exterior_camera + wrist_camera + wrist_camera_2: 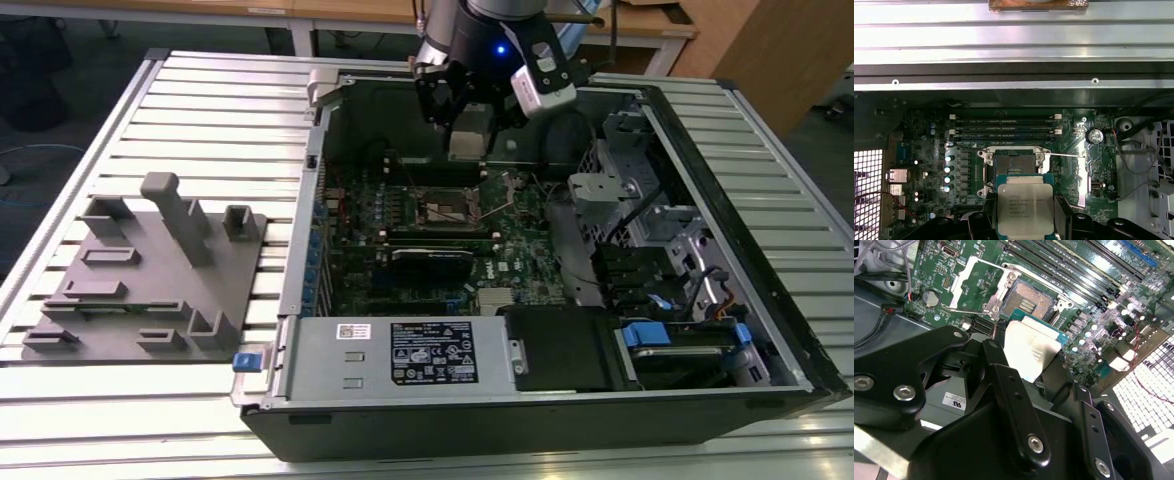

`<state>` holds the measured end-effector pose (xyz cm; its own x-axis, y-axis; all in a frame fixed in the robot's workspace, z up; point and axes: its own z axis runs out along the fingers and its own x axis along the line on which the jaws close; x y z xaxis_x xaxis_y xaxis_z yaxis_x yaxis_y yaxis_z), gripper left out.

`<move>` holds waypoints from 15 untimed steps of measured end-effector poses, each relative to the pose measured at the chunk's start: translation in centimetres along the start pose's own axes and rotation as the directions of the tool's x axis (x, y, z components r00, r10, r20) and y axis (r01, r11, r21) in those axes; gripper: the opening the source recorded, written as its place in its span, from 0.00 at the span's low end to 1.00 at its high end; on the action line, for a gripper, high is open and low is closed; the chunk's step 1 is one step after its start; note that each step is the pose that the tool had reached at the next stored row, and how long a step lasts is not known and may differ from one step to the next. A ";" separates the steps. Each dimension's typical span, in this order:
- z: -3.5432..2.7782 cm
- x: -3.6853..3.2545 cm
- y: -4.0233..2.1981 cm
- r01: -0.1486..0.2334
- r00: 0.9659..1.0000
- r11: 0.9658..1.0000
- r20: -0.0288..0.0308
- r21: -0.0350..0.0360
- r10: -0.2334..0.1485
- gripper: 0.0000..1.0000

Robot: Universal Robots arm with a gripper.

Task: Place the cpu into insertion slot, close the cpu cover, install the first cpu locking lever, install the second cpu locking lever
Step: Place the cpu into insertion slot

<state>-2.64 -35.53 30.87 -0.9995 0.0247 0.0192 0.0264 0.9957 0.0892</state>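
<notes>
One gripper [465, 128], black, is hanging over the far part of an open computer case [747, 300] in the exterior view, its fingers [985, 216] clamping the cpu [1025, 207] by two opposite edges.

One cpu, with a silver-grey metal face and a green border, is being held above the green motherboard [527, 250]. It is sitting apart from the insertion slot [1015, 167] and close beside it in both wrist views.

One insertion slot, a square socket with a silvery rim, is lying uncovered, its dark centre showing.

One cpu cover [960, 279], a thin silvery frame with a large window, is lying swung open next to the slot in the second wrist view.

Several long black memory slots [1004, 127] are running side by side just beyond the socket in the first wrist view.

One grey power supply [400, 352] with a printed label is sitting at the near end of the case.

One grey moulded fixture [147, 275] with upright posts is resting on the desk [200, 110], towards the exterior view's left and well apart from the gripper.

One slatted metal desk is carrying both case and fixture.
</notes>
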 end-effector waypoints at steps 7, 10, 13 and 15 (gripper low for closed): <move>0.06 0.00 0.00 0.000 1.000 1.000 0.000 0.000 0.000 0.54; 0.17 0.00 -0.02 0.000 1.000 1.000 0.000 0.000 0.000 0.54; 0.19 0.00 -0.02 0.000 1.000 1.000 0.000 0.000 0.000 0.54; 0.21 0.00 -0.02 0.000 1.000 1.000 0.000 0.000 0.000 0.54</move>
<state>-2.64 -35.53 30.66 -0.9995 0.0247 0.0193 0.0264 0.9957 0.0890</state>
